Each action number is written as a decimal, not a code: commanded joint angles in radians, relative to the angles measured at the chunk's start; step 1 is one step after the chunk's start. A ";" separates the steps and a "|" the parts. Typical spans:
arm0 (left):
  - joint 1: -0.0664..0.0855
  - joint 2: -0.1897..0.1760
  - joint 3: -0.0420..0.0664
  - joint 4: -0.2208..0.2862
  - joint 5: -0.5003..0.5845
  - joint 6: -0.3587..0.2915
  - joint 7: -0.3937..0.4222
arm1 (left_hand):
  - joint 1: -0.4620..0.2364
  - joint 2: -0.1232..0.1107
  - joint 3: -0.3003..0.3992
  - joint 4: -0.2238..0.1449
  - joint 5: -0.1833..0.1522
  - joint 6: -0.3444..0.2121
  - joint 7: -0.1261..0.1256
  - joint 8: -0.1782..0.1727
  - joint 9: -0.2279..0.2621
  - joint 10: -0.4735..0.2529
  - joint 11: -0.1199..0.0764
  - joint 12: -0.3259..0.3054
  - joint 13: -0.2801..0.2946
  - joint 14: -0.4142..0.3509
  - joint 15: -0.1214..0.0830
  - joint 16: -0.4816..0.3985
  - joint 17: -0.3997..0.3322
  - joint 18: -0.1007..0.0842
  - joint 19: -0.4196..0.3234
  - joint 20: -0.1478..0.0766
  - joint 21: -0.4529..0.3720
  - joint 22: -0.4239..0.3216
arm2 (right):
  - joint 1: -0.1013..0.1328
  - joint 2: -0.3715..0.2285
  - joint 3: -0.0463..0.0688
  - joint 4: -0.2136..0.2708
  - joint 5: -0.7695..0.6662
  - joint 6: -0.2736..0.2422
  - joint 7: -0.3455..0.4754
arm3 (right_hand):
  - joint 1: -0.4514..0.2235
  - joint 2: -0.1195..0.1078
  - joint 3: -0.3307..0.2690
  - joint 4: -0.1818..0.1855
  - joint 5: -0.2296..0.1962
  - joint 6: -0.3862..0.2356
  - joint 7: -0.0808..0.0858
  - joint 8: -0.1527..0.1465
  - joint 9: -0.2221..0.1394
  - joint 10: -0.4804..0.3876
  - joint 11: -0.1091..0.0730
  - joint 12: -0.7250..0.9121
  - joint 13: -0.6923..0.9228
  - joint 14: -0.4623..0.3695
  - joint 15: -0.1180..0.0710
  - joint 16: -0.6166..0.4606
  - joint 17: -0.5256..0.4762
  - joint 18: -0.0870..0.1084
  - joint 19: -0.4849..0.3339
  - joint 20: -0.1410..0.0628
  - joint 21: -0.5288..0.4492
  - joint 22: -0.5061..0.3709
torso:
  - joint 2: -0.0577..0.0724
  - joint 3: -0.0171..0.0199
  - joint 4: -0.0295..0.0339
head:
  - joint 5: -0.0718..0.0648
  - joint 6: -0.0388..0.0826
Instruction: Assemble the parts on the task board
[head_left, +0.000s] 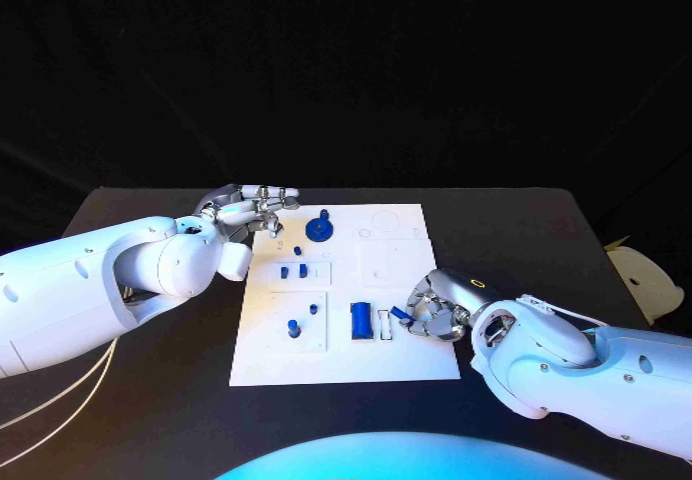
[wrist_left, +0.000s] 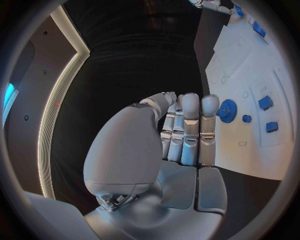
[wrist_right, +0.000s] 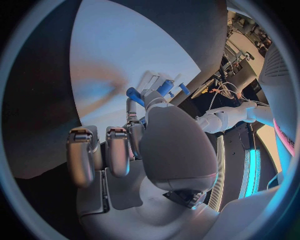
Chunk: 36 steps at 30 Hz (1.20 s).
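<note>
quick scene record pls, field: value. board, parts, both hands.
board: white task board lying flat on the black table
parts: blue gear near the far edge; blue block near the right robot hand
left robot hand: at the board's far left corner, fingers curled, nothing visible in it
right robot hand: at the board's right edge, pinching a small blue piece
progress: parts not all seated, cannot tell more

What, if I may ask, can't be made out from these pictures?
- Head view: the end of the small blue piece that the right hand grips; its own fingers hide it.
- Left wrist view: what the left hand holds, if anything; its palm blocks it.
- Right wrist view: most of the task board, behind the hand.
</note>
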 joint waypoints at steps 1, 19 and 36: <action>0.001 0.001 0.001 0.003 0.005 0.019 0.003 | 0.001 0.011 -0.006 -0.001 0.004 0.001 -0.001 0.006 -0.001 -0.005 0.001 0.007 0.001 -0.006 -0.003 -0.003 -0.001 0.015 0.003 0.003 -0.004 -0.001 | -0.002 0.012 0.000 -0.007 0.104 -0.030 0.043 | -0.012 0.000 0.008 0.000 0.009 0.009 -0.007 0.003 0.000 0.008 -0.003 0.004 0.054 0.088 -0.008 0.004 0.181 -0.010 0.099 -0.007 0.000 0.257 | 0.000 0.0002 -0.0007 | 0.000 -0.001; 0.001 0.000 0.001 0.005 0.005 0.023 0.000 | 0.002 0.011 -0.006 -0.002 0.004 0.001 -0.002 0.006 -0.001 -0.006 0.001 0.007 0.001 -0.007 -0.003 -0.003 -0.001 0.016 0.002 0.003 -0.005 -0.002 | -0.013 0.070 0.000 -0.050 0.192 0.037 0.036 | -0.125 -0.004 0.009 0.000 0.090 0.014 -0.005 0.005 0.014 0.009 -0.001 -0.001 0.053 0.089 -0.007 0.004 0.182 -0.009 0.097 -0.006 -0.004 0.256 | 0.001 0.0005 -0.0001 | 0.001 -0.003; 0.001 0.000 0.001 0.005 0.005 0.028 -0.003 | 0.002 0.011 -0.006 -0.002 0.004 0.001 -0.002 0.006 -0.001 -0.006 0.001 0.007 0.001 -0.007 -0.003 -0.003 -0.001 0.016 0.002 0.003 -0.005 -0.002 | -0.013 0.076 0.000 -0.059 0.186 0.052 0.027 | -0.197 0.007 -0.026 0.002 0.110 0.024 -0.010 0.017 0.030 0.014 -0.004 0.005 0.060 0.088 -0.009 0.003 0.180 -0.008 0.096 -0.008 -0.006 0.255 | 0.001 0.0002 -0.0007 | 0.001 -0.006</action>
